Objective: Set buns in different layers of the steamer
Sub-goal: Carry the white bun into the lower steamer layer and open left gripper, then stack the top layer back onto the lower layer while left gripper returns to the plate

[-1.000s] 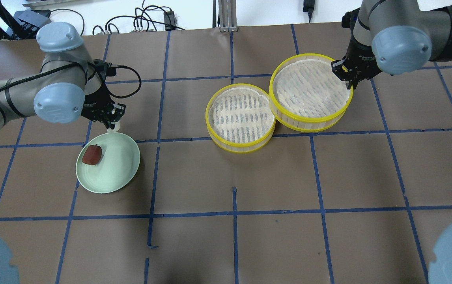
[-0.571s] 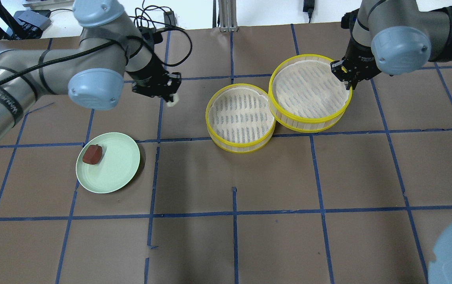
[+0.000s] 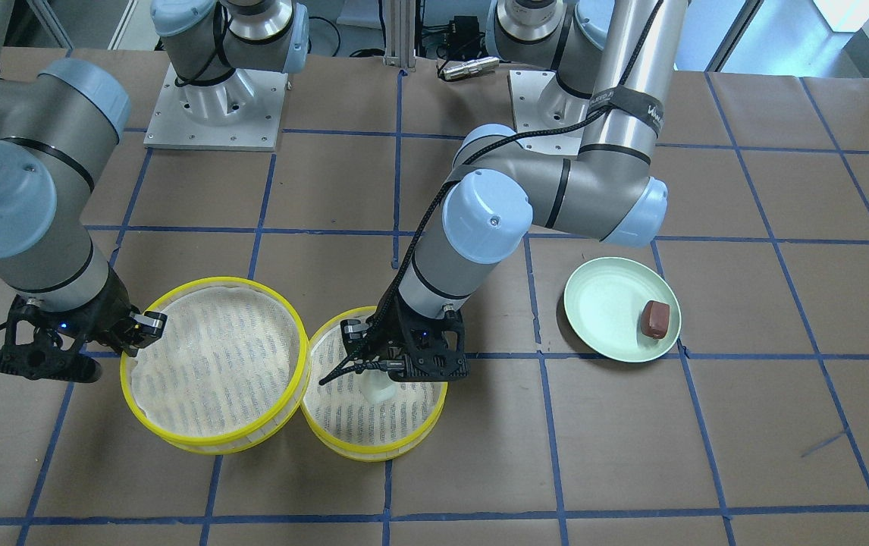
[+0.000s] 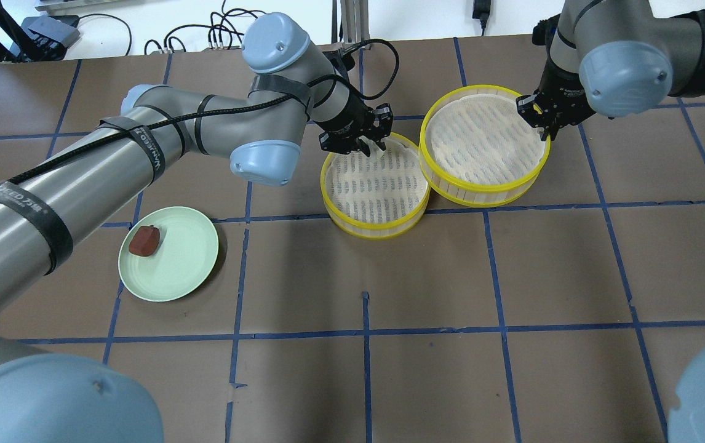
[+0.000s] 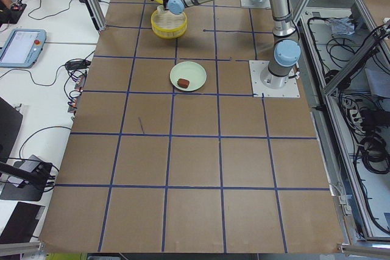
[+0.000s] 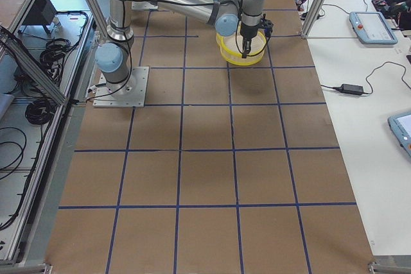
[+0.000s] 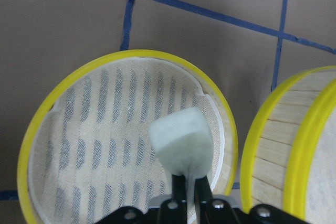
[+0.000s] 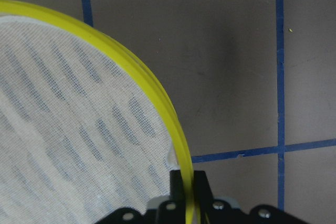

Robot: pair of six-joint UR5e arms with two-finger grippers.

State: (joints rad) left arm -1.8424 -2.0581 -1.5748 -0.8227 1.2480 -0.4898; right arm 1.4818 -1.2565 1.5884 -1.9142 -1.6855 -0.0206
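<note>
My left gripper [image 4: 362, 146] is opening to let go of the white bun [image 7: 181, 135], still between its fingers just over the cloth liner of the nearer steamer tray [image 4: 377, 187], toward its far edge. The bun also shows in the front view [image 3: 379, 390] under the gripper [image 3: 385, 371]. My right gripper [image 4: 540, 120] is shut on the yellow rim of the second steamer tray [image 4: 481, 138], which overlaps the first tray's edge; the wrist view shows the rim [image 8: 136, 77] pinched between the fingers. The reddish-brown bun [image 4: 144, 240] lies on the pale green plate [image 4: 186, 258].
The plate [image 3: 605, 303] sits well to the left of the trays in the overhead view. Brown table with blue tape lines. Cables and a metal post run along the far edge [image 4: 352, 24]. Both arm bases [image 3: 214, 106] stand on the robot's side.
My left arm has carried the white bun from the plate's far rim rightward across the table to above the nearer tray. My right gripper has stayed on the second tray's rim.
</note>
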